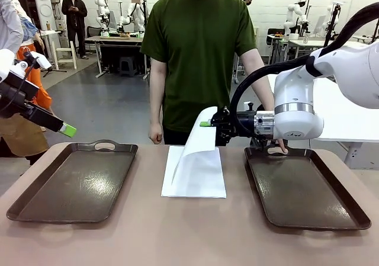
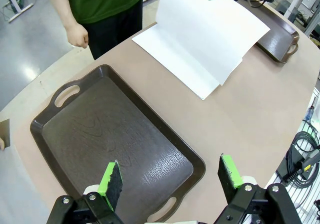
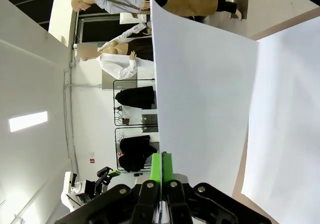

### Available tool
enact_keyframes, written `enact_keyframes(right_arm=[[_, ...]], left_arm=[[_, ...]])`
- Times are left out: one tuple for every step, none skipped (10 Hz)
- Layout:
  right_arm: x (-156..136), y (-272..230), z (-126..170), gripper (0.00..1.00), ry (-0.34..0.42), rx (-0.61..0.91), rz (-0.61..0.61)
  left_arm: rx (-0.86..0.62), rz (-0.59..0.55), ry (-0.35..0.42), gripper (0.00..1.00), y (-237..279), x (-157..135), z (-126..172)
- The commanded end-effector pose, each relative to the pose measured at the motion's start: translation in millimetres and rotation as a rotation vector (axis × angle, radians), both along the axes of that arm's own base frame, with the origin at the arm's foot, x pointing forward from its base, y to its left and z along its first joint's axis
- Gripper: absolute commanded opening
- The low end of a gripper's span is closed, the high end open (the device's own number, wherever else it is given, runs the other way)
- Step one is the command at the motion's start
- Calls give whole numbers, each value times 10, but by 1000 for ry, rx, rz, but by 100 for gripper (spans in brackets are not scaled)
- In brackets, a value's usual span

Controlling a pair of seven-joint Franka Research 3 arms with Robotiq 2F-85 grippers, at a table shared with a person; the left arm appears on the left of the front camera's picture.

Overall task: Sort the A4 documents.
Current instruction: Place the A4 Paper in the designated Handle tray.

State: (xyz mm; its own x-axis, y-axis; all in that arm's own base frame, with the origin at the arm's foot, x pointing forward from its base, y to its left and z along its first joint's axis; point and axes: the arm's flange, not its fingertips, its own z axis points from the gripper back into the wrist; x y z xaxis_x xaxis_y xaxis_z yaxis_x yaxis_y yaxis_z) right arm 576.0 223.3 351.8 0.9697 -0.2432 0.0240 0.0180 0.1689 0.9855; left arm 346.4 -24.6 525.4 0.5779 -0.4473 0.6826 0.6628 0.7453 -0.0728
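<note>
A small stack of white A4 documents (image 1: 195,180) lies on the table between two dark trays. My right gripper (image 1: 206,124) is shut on the right edge of the top sheet (image 1: 200,140), which curls up off the stack. In the right wrist view the green pads (image 3: 161,166) pinch that sheet (image 3: 205,99), with the stack (image 3: 290,124) beyond it. My left gripper (image 1: 67,129) hovers open above the left tray (image 1: 74,183). Its own view has the fingers (image 2: 172,176) spread wide over that tray (image 2: 115,134), with the lifted sheet (image 2: 210,34) farther off.
The right tray (image 1: 302,189) lies under my right arm, and a person's hand (image 1: 278,147) rests on its far handle. The person (image 1: 198,53) stands at the table's far edge behind the stack. Bare tabletop (image 1: 177,236) runs along the near side.
</note>
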Motion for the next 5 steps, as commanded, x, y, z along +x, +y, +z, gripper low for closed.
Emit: enact_keyframes(right_arm=[[-9,9,-13,0,3,-2,-5],[-9,9,-13,0,3,-2,-5],[-9,9,-13,0,3,-2,-5],[0,0,0,1,0,0,0],[-258,-459,136,1,-77,-11,167]], left_arm=[[-12,-12,-6,100,20,8,-12],[-12,-12,-6,100,20,8,-12],[-12,-12,-6,100,20,8,-12],[-12,-12,-6,100,20,8,-12],[-12,-12,-6,100,20,8,-12]])
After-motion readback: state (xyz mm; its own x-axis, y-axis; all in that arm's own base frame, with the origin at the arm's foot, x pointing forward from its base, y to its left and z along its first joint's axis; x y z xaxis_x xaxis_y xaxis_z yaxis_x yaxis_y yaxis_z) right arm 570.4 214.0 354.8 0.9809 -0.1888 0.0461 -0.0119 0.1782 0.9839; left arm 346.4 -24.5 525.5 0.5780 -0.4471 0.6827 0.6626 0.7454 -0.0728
